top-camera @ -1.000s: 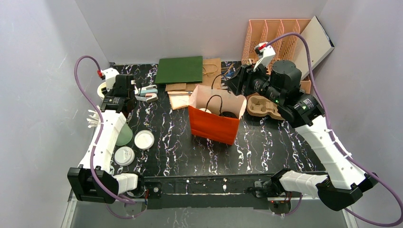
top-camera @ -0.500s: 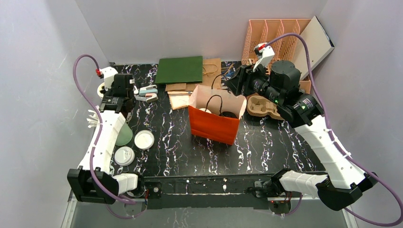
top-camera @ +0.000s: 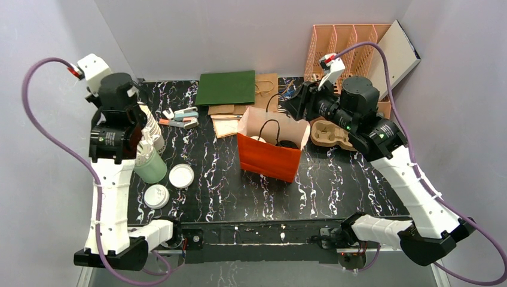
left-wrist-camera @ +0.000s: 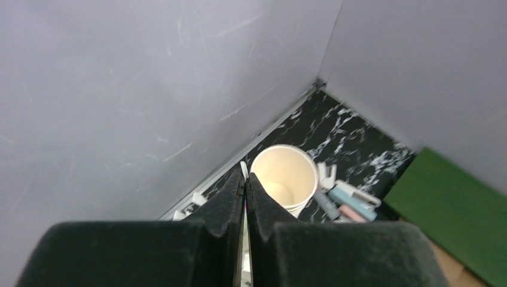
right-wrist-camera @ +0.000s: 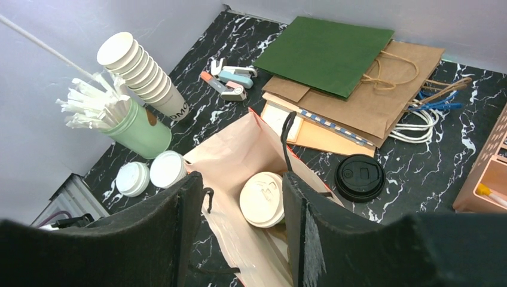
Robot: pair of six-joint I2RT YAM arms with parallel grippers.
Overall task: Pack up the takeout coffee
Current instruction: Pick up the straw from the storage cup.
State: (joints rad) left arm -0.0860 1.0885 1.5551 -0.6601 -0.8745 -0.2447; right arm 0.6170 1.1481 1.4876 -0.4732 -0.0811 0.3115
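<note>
A red paper bag (top-camera: 269, 158) stands open mid-table, and a white-lidded cup (right-wrist-camera: 263, 198) sits inside it. My right gripper (right-wrist-camera: 242, 179) hangs open over the bag's mouth with nothing between its fingers. Just outside the bag's far rim a round black lid (right-wrist-camera: 360, 177) shows from above, which I take for a spare; no green body shows under it. My left gripper (left-wrist-camera: 245, 174) is raised in the back left corner. It is shut on a thin white straw (right-wrist-camera: 48, 46), above the stack of white cups (left-wrist-camera: 286, 179).
A mint green holder (right-wrist-camera: 140, 133) full of wrapped straws stands beside the cup stack (right-wrist-camera: 140, 72), with two loose white lids (right-wrist-camera: 167, 169) in front. Flat green (right-wrist-camera: 326, 54) and brown bags lie at the back. A cardboard carrier (top-camera: 332, 134) and peach rack (top-camera: 341, 45) stand at right.
My left gripper has closed, and its arm has risen from low beside the cups to high over the left corner, with the straw in it. The right arm has not moved.
</note>
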